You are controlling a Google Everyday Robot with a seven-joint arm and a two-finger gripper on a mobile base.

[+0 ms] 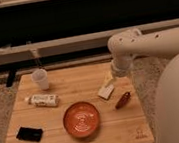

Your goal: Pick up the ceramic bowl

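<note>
One step in hand: reaching for the ceramic bowl (81,120). Judging by the layout, the gripper (108,80) is not yet over it and has to come toward the table's near edge and somewhat to the view's left.
Doing it well: a bowl this wide and shallow probably calls for a pinch across its rim from above. The far-right part of the rim lies closest to the arm (154,43), and the path should stay clear of the two small items in between.
Bowl, place: front middle of the wooden table (137,127), upright, apart from everything else.
Bowl, look: round, low-sided, orange-red glaze with a paler swirl at the bottom; it seems empty.
Black flat object (29,134): left of the bowl, near the front corner.
Brown object (122,100): just behind the bowl, to its right.
Pale packet (105,92): directly below the gripper; contact cannot be told.
Gripper: above the table's right-middle; whether it is open, closed or holding anything cannot be told.
Bottle (42,99): lying on its side, left.
Cup (40,79): upright, far left.
</note>
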